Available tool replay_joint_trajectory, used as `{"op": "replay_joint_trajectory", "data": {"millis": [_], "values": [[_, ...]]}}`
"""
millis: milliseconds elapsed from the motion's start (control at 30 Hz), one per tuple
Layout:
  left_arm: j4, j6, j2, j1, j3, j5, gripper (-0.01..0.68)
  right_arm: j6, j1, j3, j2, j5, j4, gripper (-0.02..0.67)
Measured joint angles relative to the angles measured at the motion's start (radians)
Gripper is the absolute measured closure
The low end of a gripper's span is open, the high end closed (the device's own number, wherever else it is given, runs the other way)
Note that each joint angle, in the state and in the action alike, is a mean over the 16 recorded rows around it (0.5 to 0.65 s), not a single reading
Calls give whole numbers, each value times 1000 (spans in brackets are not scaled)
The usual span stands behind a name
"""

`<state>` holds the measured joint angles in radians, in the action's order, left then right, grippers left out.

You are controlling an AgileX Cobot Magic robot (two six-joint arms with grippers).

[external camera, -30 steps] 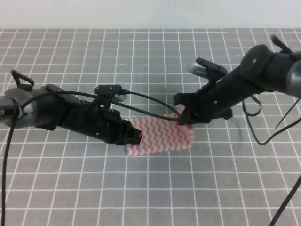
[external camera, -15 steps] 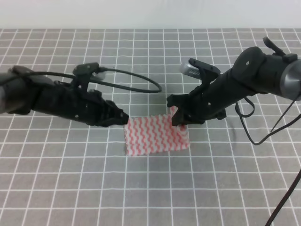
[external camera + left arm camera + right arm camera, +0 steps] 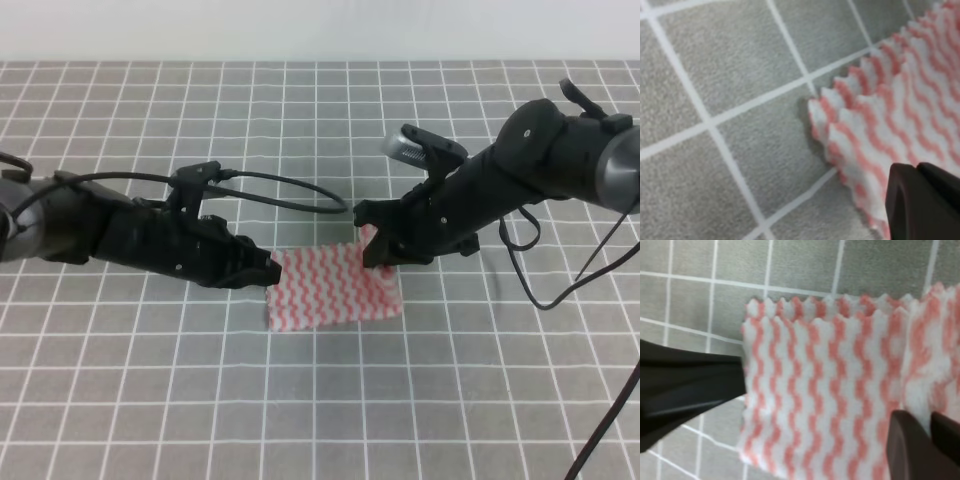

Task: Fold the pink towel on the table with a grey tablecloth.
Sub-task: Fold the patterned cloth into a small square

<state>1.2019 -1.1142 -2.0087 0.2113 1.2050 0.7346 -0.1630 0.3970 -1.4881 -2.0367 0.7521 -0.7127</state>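
Pink towel [image 3: 890,95], doubled edge, prob. layered

1. From where I stand, no word, number, brand or sign can be read anywhere.
2. The pink towel [image 3: 335,290] carries only wavy pink-and-white stripes, no lettering.
3. The table with a grey tablecloth [image 3: 300,130] shows only a white square grid.
4. The black arms show no legible marking in any view.
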Motion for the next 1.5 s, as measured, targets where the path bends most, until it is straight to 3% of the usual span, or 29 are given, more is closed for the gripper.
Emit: {"op": "replay_joint_trajectory", "data": {"millis": [800,1500], "values": [[19,-23,-19,5,4,-15,673,-2,121,-114,-54,-3,-40,659],[1,-24,21,-42,5,3,673,-2,139,-153,-104,-11,-13,663]]}}
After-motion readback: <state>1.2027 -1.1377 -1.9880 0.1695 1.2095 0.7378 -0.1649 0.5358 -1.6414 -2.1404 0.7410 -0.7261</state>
